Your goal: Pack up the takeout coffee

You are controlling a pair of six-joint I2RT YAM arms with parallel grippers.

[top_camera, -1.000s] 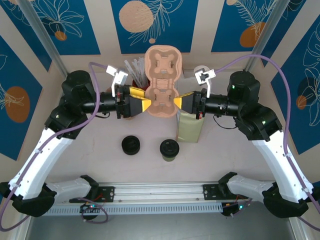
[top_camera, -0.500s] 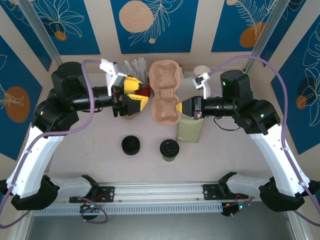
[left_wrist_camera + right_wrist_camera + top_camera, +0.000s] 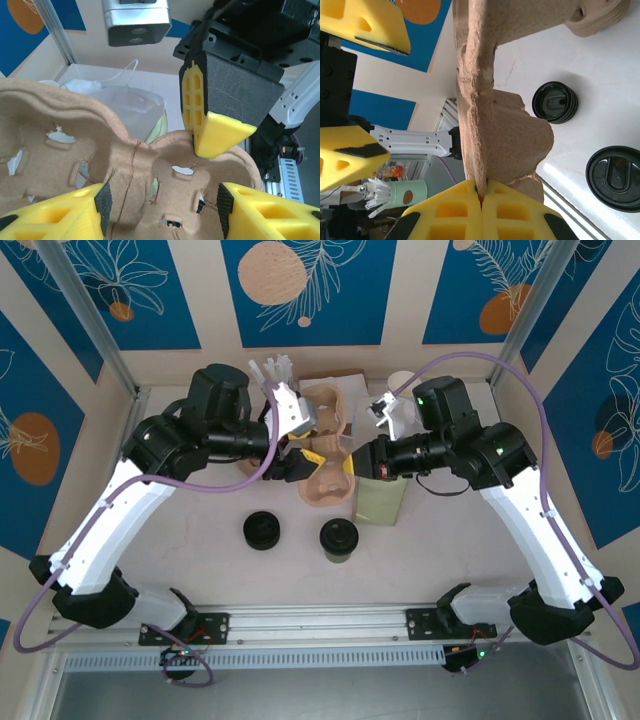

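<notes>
Right gripper (image 3: 481,194) is clamping down on one edge of the brown pulp cup carrier (image 3: 327,483) and holding it up, while the left gripper (image 3: 162,206) is sitting part open at the carrier's opposite long side. The takeout coffee (image 3: 338,539) is standing lidded on the table (image 3: 200,570) just below, near a pile of black lids (image 3: 261,530), with a greenish paper bag (image 3: 380,502) crowding in on its right

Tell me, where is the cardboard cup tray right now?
In the top view, the tray hangs mid-table toward the back, pinched by the right tool, with the green bag just right of it.
</notes>
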